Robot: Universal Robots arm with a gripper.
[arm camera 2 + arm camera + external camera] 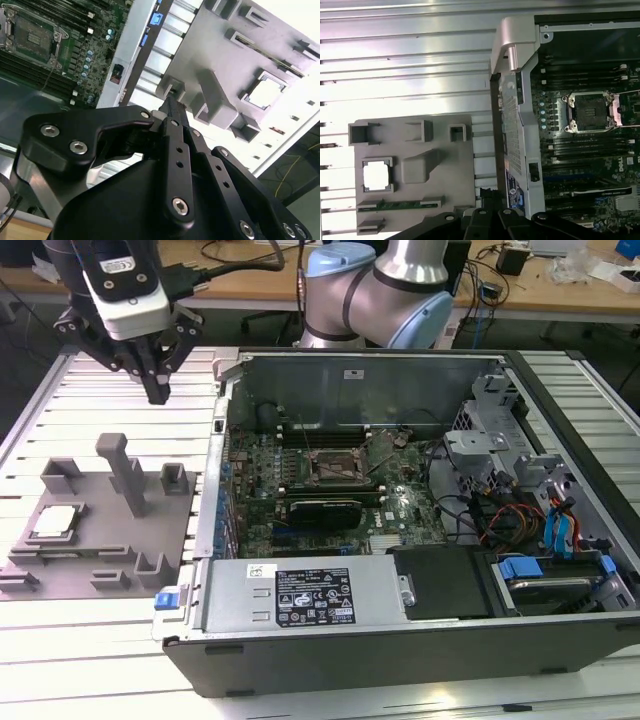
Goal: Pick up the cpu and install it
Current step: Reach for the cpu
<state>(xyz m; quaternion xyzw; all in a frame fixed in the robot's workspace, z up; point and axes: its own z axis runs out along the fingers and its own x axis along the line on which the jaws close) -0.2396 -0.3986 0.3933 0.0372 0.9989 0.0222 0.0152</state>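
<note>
Pale slatted tabletop [100, 640] under everything, carrying a grey fixture plate [105, 510] at the exterior view's left and an open computer case [330, 660] at its right.

On the plate, toward its left and near corner: the cpu [55, 522], lying flat in a shallow framed nest, silvery top up.

Above the plate's far edge, close beside the case wall: the gripper [158, 390], raised well clear of the plate. Fingers pressed together to a single tip, pinching nothing. Same closed look in the second wrist view.

Key relation: cpu well apart from the gripper, lower, nearer, and toward the exterior view's left, so diagonally across the plate. Tall upright post [125, 475] standing close to that line. Square chip, hence no long axis to favour; edges roughly parallel to the plate's edges.

Judged from this: pick not yet begun, chip untouched.

Inside the case, the socket [335, 465], apparently with no chip seated, lying well to the right of the gripper, on the opposite side from the cpu.
</note>
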